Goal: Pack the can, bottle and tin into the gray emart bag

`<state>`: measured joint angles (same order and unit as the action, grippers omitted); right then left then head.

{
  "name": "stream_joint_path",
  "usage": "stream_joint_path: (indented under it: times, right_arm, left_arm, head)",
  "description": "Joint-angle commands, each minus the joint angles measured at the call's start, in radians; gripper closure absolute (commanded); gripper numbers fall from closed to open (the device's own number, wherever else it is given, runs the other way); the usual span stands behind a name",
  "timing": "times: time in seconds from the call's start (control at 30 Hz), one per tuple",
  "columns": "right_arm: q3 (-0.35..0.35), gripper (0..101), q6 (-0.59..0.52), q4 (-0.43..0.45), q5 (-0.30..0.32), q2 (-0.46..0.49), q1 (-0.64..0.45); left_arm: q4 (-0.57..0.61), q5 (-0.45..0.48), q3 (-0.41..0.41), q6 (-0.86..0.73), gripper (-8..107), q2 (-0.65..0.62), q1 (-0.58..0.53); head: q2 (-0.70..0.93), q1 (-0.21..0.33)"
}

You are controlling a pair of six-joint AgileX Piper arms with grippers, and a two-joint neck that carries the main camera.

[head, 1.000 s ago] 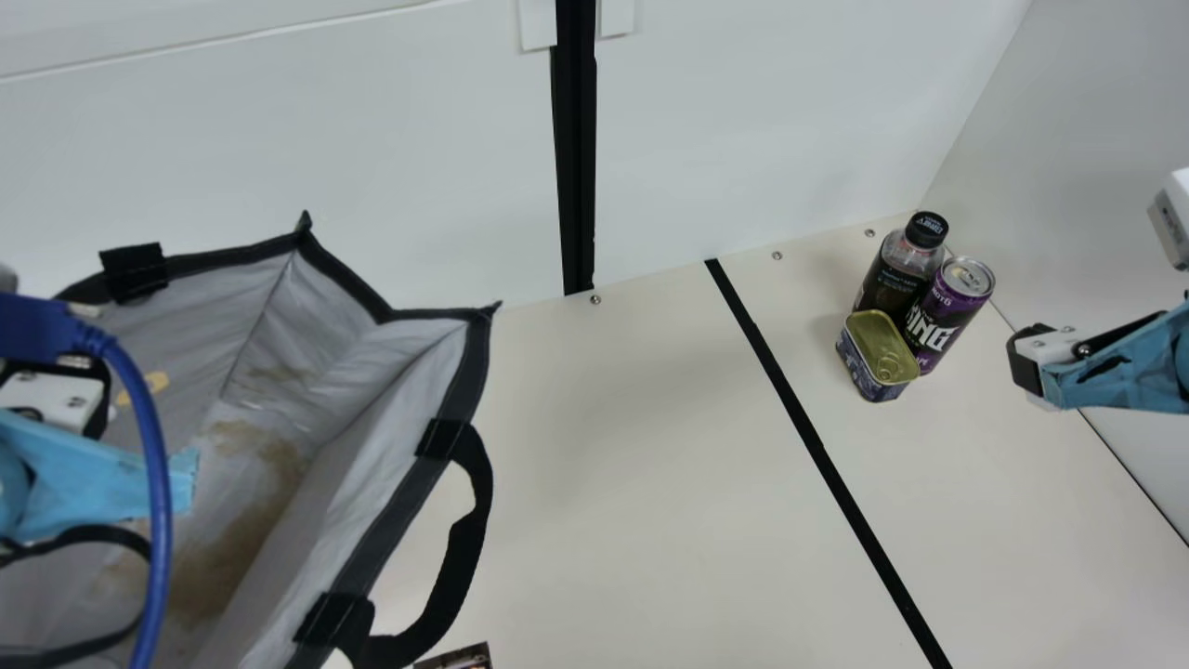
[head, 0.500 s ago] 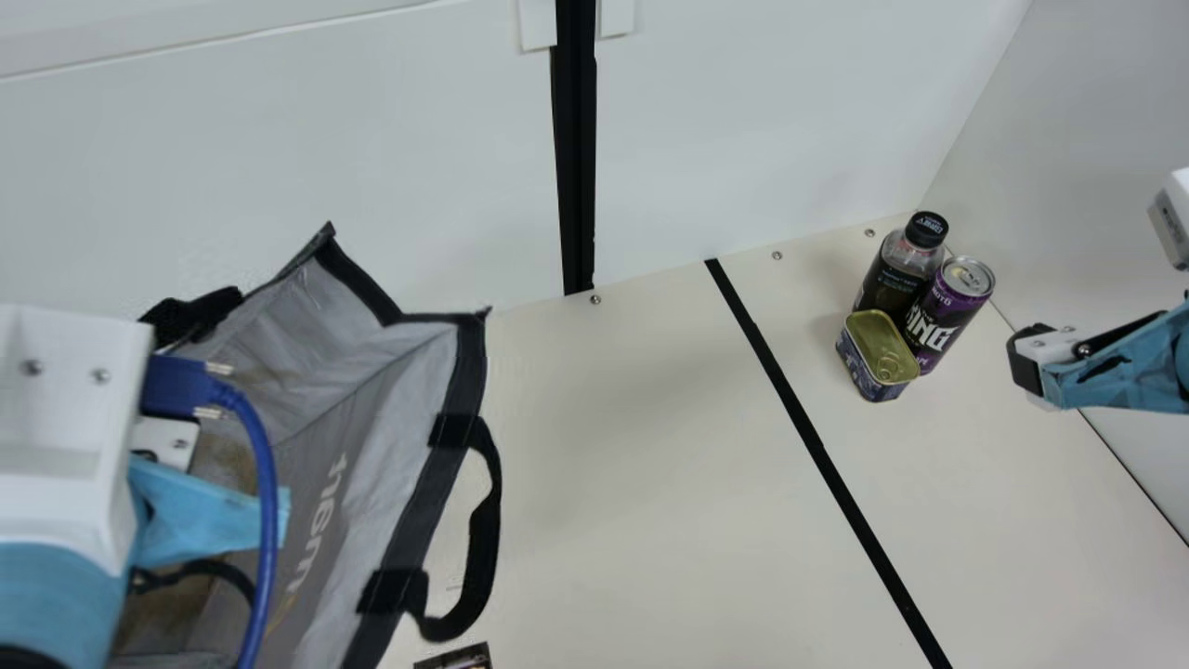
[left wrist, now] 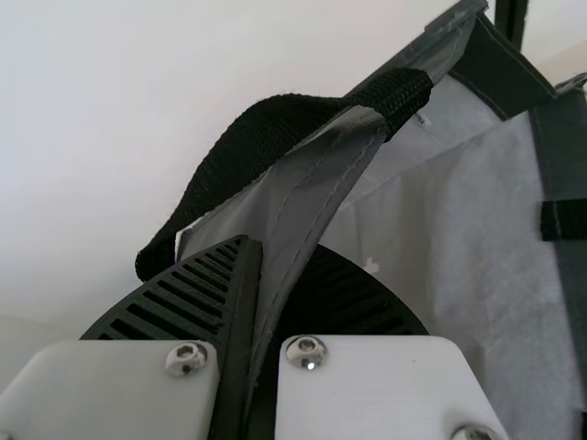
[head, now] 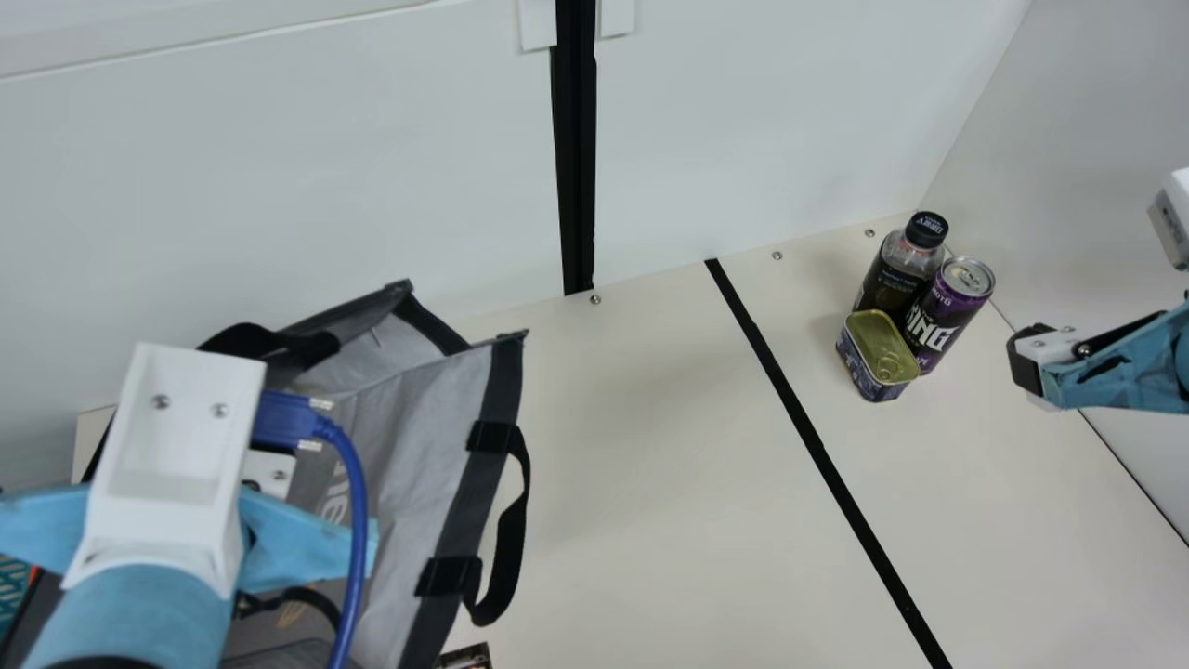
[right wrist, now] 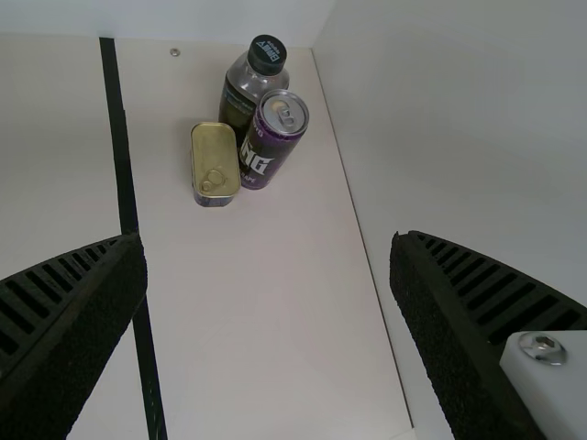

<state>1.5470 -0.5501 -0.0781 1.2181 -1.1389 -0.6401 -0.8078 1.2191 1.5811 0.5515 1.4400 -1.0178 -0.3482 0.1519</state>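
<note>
The can (head: 946, 311), bottle (head: 899, 274) and tin (head: 878, 353) stand in a close cluster on the cream desk (head: 650, 465), in the upper right of the main view. The bottle is at the back beneath its black cap, the purple can beside it to the right, and the low tin in front with its gold pull-tab lid facing up.

The gray emart bag (head: 437, 418) is at the lower left, well apart from them, its mouth open and a black handle (head: 516, 557) looping out on its right side. The left end effector (head: 302, 548) is over the bag, a blue cable (head: 358, 520) curving down beside it; in the left wrist view the end effector (left wrist: 275, 252) is clenched on the bag's dark edge, near another black strap (left wrist: 248, 147).

The right end effector (head: 1031, 367) hangs at the right edge of the frame, near the can but apart from it. In the right wrist view its fingers (right wrist: 69, 339) are spread wide, holding nothing.

Between bag and cluster, a black stripe (head: 817, 437) slants across the desk. Behind rises a pale wall (head: 372, 186) with an upright black strip (head: 576, 167).
</note>
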Motion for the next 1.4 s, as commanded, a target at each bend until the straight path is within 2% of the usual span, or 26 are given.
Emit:
stream_joint_path:
  times: [0.0,0.27,0.9,1.37]
  right_arm:
    - [0.0,10,0.0,0.0,0.0,0.0,0.0]
    - [0.0,10,0.0,0.0,0.0,0.0,0.0]
    - [0.0,10,0.0,0.0,0.0,0.0,0.0]
    - [0.0,10,0.0,0.0,0.0,0.0,0.0]
  left_arm:
    - [0.014,0.001,-0.002,0.008,89,0.003,-0.006]
    - [0.079,-0.011,-0.004,0.042,89,0.014,-0.02]
    - [0.286,-0.201,-0.084,0.069,89,0.009,0.055]
    - [0.495,-0.323,-0.123,-0.011,89,0.002,0.136]
  head:
    - [-0.001,0.023]
    - [-0.001,0.023]
    - [-0.001,0.023]
    - [-0.001,0.023]
